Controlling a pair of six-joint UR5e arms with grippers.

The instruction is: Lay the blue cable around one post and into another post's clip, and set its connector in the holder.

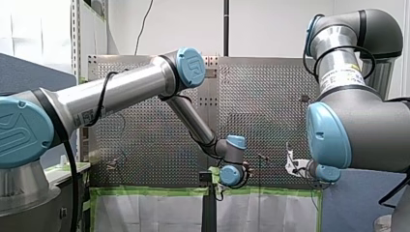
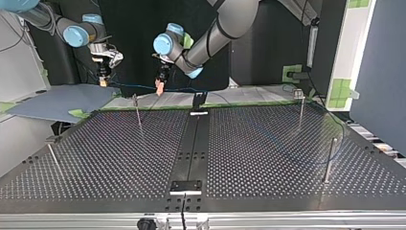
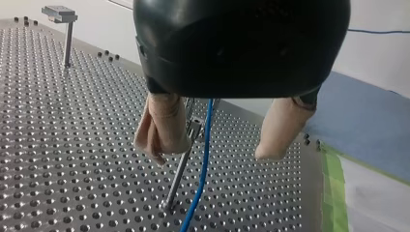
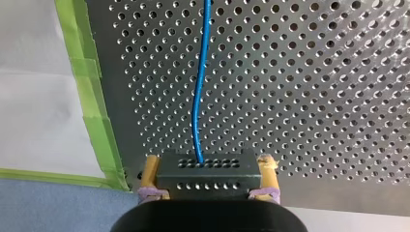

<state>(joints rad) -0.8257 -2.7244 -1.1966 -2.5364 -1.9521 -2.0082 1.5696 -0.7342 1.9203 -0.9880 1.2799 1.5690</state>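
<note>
My right hand (image 4: 210, 165) grips the connector (image 4: 208, 182).

Plain white wall (image 1: 270, 24) behind

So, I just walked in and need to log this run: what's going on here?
My right gripper is shut on the black connector, with the blue cable running out of it over the perforated table. My left gripper is open, straddling the cable beside a thin post. The connector is not yet set down.
</note>
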